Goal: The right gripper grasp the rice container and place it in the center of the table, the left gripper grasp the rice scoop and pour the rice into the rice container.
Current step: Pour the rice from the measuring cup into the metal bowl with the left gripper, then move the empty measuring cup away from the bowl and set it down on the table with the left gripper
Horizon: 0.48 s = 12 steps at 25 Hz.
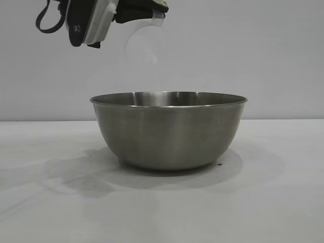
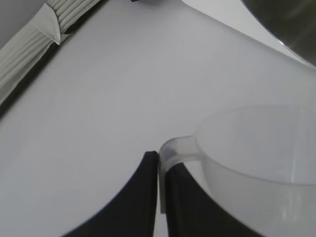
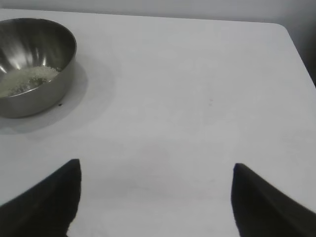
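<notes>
The left hand (image 2: 159, 197) was up above the steel bowl (image 1: 168, 131), its two black fingers (image 2: 140, 195) pressed together on the thin handle of the clear plastic scoop (image 2: 256, 148). The scoop was tilted over the bowl's left side. The bowl stood upright on the white table (image 1: 273, 202), and the rice (image 3: 24, 80) lay in its bottom. The right hand (image 3: 155, 197) waited high over the table, well apart from the bowl, with fingers wide apart and holding nothing.
</notes>
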Available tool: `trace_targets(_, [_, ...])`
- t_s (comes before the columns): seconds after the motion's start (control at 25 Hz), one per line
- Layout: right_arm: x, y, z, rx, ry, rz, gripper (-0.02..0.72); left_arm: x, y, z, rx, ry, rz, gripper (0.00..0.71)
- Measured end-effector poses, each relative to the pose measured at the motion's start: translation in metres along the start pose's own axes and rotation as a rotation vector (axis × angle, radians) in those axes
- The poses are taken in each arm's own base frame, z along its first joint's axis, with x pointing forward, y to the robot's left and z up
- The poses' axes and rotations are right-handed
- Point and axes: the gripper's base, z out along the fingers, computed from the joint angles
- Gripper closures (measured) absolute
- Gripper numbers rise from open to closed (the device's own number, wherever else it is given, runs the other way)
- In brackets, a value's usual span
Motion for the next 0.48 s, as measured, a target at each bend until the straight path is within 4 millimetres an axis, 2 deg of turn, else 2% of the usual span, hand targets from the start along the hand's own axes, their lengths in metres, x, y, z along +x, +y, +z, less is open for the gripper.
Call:
trace_targets(0.32, [0.0, 0.0, 0.0, 0.0, 0.0, 0.0, 0.114, 0.0014, 0.0025, 0.0, -0.027, 0.015, 0.035, 0.71])
trace_targets(0.48, [0.0, 0.0, 0.0, 0.0, 0.0, 0.0, 0.114, 0.002, 0.0024, 0.0, -0.027, 0.019, -0.079, 0.71])
